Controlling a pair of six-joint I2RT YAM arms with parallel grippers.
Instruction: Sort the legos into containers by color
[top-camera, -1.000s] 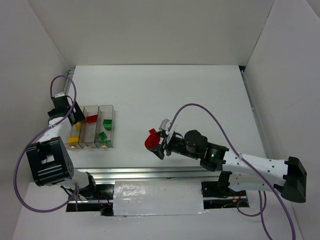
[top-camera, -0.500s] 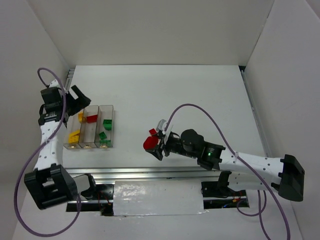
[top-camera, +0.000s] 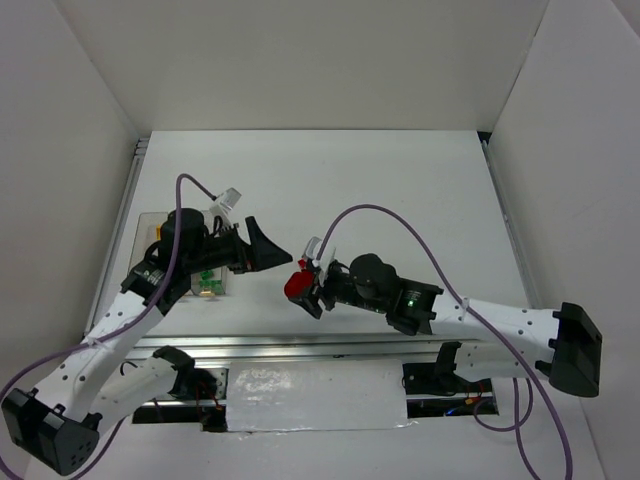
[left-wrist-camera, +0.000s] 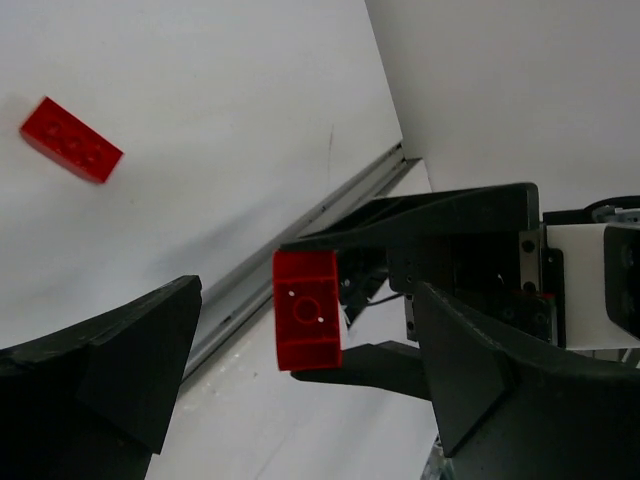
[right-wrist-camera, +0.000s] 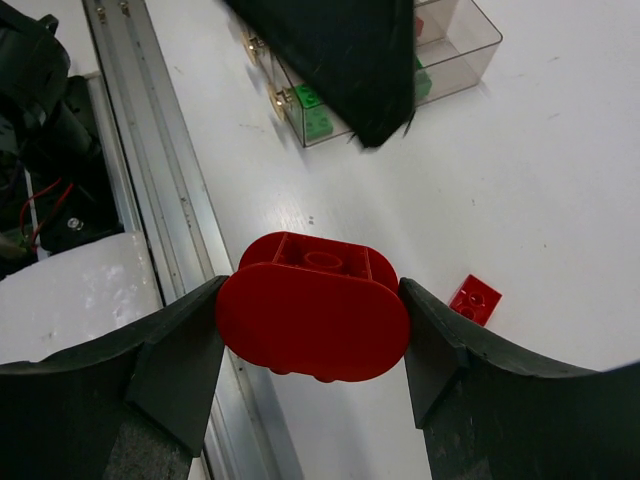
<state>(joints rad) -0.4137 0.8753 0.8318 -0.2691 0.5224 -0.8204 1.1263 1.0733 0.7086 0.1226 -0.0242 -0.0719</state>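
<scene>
The right fingers (right-wrist-camera: 180, 370) are clamped on a rounded red lego (right-wrist-camera: 313, 320) above the counter (top-camera: 400, 190), apart from the containers (right-wrist-camera: 455, 45). The left fingers (left-wrist-camera: 130, 360), spread wide, point at it from close by; a misjudged approach could knock it loose or clash the arms.

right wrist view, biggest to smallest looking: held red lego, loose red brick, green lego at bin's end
1. held red lego, nearest the camera
2. loose red brick and green lego: too alike to rank
</scene>
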